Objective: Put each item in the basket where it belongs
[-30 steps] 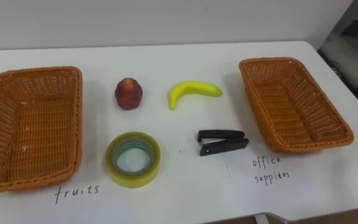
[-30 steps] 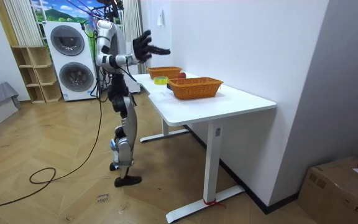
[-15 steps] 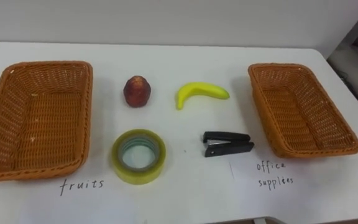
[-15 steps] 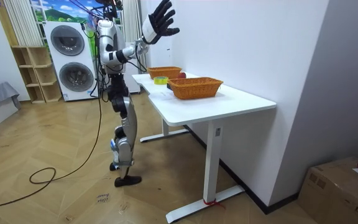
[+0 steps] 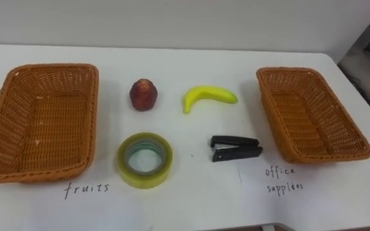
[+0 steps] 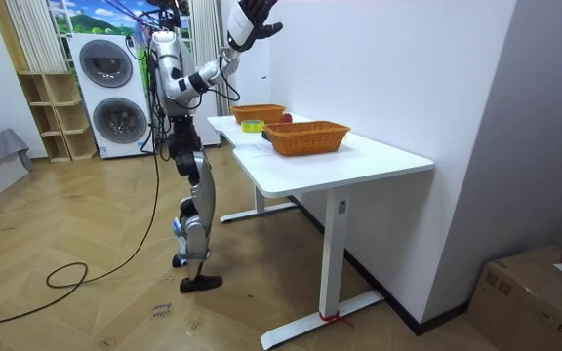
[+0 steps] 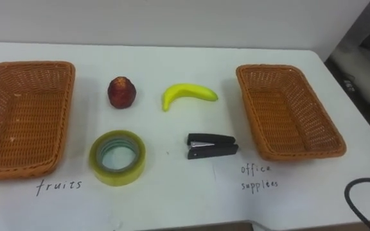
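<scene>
Nothing sorted yet. Fruits basket (image 5: 40, 119) at 9 o'clock on white table (image 5: 185, 58), office-supplies basket (image 5: 310, 115) at 3; both empty. Between them, all apart: red fruit (image 5: 144, 95) at 11, banana (image 5: 207, 97) at 1, tape roll (image 5: 143, 181) at 7, black stapler (image 5: 235, 147) at 5. Right hand (image 6: 247, 18) high over table end, fingers spread, holding nothing. Likely handling:
- Fruit: light, bruisable, may roll. Cup round middle.
- Banana: grip mid-curve.
- Tape: stiff. Pinch rim through hole.
- Stapler: rigid, smooth. Clamp long sides.
</scene>
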